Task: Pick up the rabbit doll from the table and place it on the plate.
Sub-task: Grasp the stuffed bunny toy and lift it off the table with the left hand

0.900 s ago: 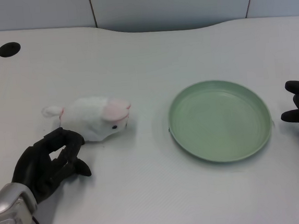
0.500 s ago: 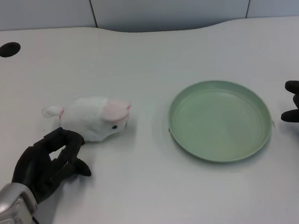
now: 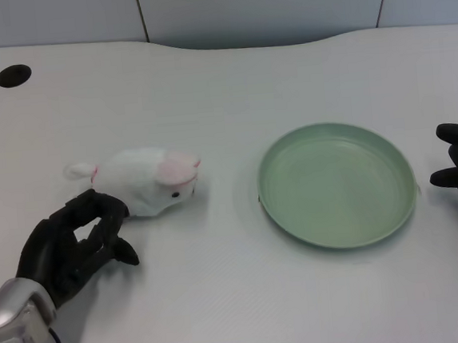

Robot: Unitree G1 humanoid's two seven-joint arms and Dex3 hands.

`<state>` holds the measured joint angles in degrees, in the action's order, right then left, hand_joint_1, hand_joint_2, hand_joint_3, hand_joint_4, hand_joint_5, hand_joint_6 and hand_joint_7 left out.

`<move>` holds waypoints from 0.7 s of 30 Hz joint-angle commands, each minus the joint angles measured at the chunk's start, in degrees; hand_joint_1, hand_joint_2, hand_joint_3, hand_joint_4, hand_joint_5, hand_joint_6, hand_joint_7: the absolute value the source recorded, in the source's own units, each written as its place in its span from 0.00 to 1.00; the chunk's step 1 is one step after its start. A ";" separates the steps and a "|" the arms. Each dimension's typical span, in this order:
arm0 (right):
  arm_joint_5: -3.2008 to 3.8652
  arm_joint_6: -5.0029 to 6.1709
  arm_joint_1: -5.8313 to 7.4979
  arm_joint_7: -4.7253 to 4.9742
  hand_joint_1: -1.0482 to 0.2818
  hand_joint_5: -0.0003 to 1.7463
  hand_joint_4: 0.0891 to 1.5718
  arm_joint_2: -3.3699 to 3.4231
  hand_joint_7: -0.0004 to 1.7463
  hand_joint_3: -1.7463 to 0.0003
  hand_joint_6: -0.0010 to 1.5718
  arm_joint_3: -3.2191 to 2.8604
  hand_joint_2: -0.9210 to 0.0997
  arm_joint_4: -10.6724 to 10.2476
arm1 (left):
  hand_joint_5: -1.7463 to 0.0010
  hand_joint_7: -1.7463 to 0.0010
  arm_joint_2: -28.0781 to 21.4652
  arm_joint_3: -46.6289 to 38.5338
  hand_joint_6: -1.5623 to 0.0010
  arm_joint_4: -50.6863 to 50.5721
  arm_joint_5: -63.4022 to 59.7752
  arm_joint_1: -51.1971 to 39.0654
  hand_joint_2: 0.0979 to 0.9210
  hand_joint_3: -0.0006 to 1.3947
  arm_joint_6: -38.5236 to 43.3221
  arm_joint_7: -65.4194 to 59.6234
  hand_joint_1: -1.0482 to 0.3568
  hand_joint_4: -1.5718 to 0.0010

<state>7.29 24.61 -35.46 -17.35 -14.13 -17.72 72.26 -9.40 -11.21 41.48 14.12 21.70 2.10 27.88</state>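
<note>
Left hand (image 3: 75,245) is hovering empty, fingers curled shut, just beside the rabbit doll (image 3: 142,181) lying left of the green plate (image 3: 336,184). Reach step: next it needs opening, then closing around the body.

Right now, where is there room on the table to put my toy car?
Bare table lies between the rabbit doll and the green plate, and behind both toward the round hole. It is crowded where the left hand sits close beside the doll.
</note>
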 commanded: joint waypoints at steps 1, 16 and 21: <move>-0.14 0.05 0.11 0.78 0.47 0.51 0.42 -0.65 0.00 0.85 0.62 0.16 0.00 -0.08 | 0.00 0.12 -0.48 1.26 0.67 -2.18 -2.92 -1.95 1.00 0.36 7.76 -1.24 0.37 0.59; -0.75 0.40 0.18 1.83 0.47 0.52 0.42 -0.30 0.00 0.85 0.62 0.80 0.00 -0.28 | 0.00 0.13 -7.93 7.35 0.73 -7.32 -19.27 1.24 1.00 0.39 22.71 -10.01 0.37 0.66; -0.24 0.33 0.19 1.54 0.48 0.51 0.43 -0.02 0.00 0.85 0.62 0.51 0.00 -0.19 | 0.10 0.36 -14.49 11.76 0.70 -4.99 -30.61 7.03 1.00 0.27 28.94 -15.66 0.37 0.74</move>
<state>6.56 24.64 -35.45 -15.86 -13.92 -16.93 72.25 -21.46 -0.60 35.62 -13.53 26.86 29.47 14.32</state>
